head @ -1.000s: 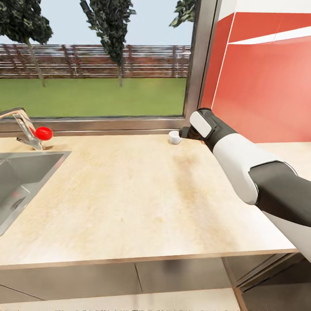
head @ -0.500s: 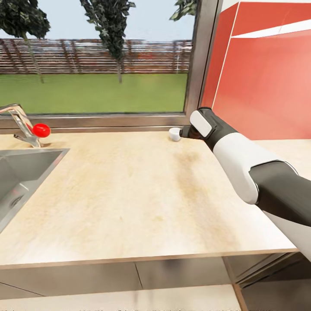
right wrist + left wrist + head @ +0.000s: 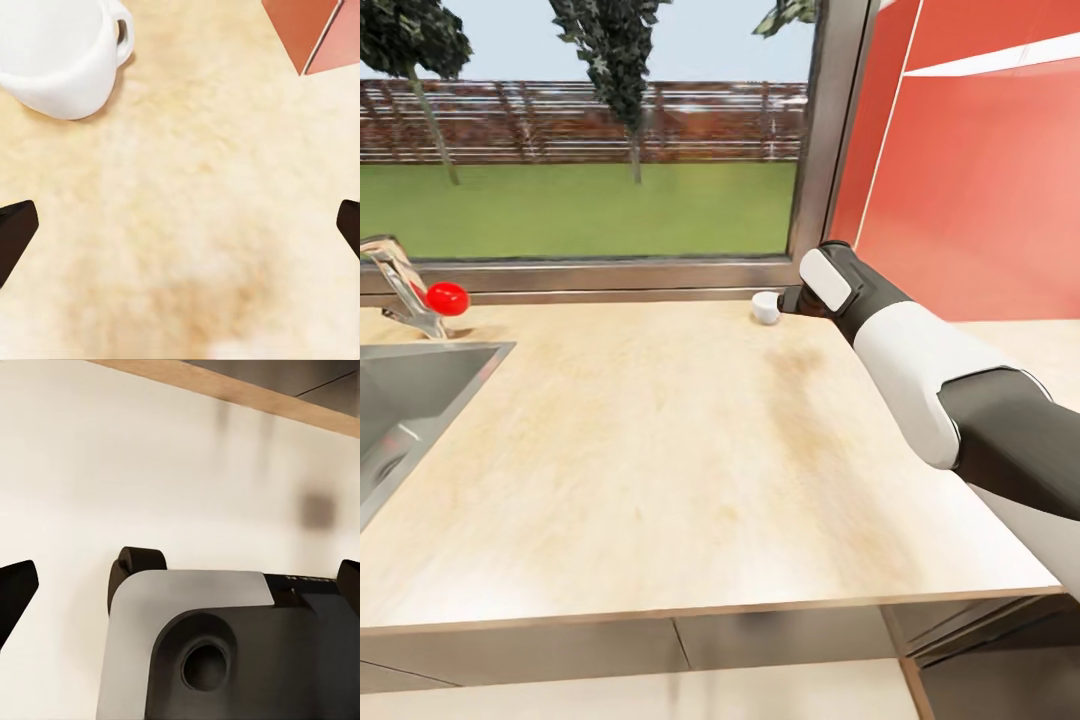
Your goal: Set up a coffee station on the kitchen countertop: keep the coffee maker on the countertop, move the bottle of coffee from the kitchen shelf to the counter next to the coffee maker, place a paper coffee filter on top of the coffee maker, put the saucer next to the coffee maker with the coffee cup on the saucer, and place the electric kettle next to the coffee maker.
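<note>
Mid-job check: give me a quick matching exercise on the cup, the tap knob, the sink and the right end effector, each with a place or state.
Things:
1. cup
2. tap knob
3. sink
4. right end effector

Descriptions:
A. red, by the window
B. open, nothing between its fingers
C. white, at the back of the countertop
D. sunk into the countertop's left end

Pairs: 1-C, 2-A, 3-D, 4-B

A home kitchen: a wooden worktop (image 3: 660, 450) is carrying a steel sink (image 3: 400, 400) and tap (image 3: 400, 285), facing a garden window (image 3: 590, 140).
</note>
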Robot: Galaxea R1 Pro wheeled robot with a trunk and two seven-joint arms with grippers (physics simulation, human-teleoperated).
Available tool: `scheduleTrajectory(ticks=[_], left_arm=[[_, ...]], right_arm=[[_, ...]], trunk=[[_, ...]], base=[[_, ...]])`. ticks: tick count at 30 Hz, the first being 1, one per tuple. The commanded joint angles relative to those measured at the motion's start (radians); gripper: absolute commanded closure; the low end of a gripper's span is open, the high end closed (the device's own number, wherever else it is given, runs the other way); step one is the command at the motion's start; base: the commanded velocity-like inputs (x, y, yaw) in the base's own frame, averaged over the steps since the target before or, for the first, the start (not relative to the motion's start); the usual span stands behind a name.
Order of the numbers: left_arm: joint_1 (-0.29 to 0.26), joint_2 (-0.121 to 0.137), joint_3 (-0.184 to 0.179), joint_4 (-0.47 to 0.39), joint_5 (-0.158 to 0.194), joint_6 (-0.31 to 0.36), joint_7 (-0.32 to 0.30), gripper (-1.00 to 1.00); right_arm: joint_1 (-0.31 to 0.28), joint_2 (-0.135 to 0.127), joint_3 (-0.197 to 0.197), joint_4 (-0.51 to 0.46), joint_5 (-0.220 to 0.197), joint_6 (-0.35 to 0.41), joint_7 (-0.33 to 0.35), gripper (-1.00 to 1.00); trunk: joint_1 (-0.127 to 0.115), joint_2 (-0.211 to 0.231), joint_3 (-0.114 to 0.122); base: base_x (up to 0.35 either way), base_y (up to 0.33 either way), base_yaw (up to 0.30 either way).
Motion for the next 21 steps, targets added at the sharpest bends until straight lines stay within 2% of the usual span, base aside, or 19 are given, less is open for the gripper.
scheduleTrajectory(ticks=[1, 8, 11, 18, 20, 21], left_arm=[[-0.001, 0.0, 0.008, 0.001, -0.005, -0.003, -0.004, -1.0], [-0.001, 0.002, 0.009, 0.001, -0.005, -0.002, -0.004, -1.0], [0.004, 0.021, 0.012, 0.002, -0.005, -0.002, -0.004, -1.0], [0.022, 0.033, 0.019, 0.003, -0.005, -0.002, -0.004, -1.0], [0.025, 0.036, 0.032, 0.003, -0.005, -0.002, -0.004, -1.0], [0.061, 0.057, 0.094, 0.003, -0.005, -0.002, -0.004, -1.0]], right_arm=[[-0.001, 0.0, 0.008, -0.001, -0.011, 0.003, -0.008, -1.0], [0.0, 0.0, 0.006, -0.001, -0.011, 0.001, -0.007, -1.0], [0.0, 0.0, 0.005, -0.001, -0.011, 0.0, -0.006, -1.0], [0.001, 0.0, 0.004, -0.001, -0.011, -0.001, -0.004, -1.0], [0.001, 0.0, 0.003, -0.001, -0.011, -0.001, -0.004, -1.0], [0.002, 0.0, 0.003, -0.001, -0.011, -0.002, -0.003, -1.0]], trunk=[[0.0, 0.0, -0.001], [0.0, 0.0, -0.001], [0.0, 0.0, -0.001], [0.0, 0.0, -0.001], [0.0, 0.0, -0.001], [0.0, 0.0, -0.001]], base=[[0.128, 0.0, 0.0], [0.037, 0.0, 0.0], [0.005, 0.0, 0.0], [0.001, 0.0, 0.0], [0.0, 0.0, 0.0], [0.0, 0.0, 0.0]])
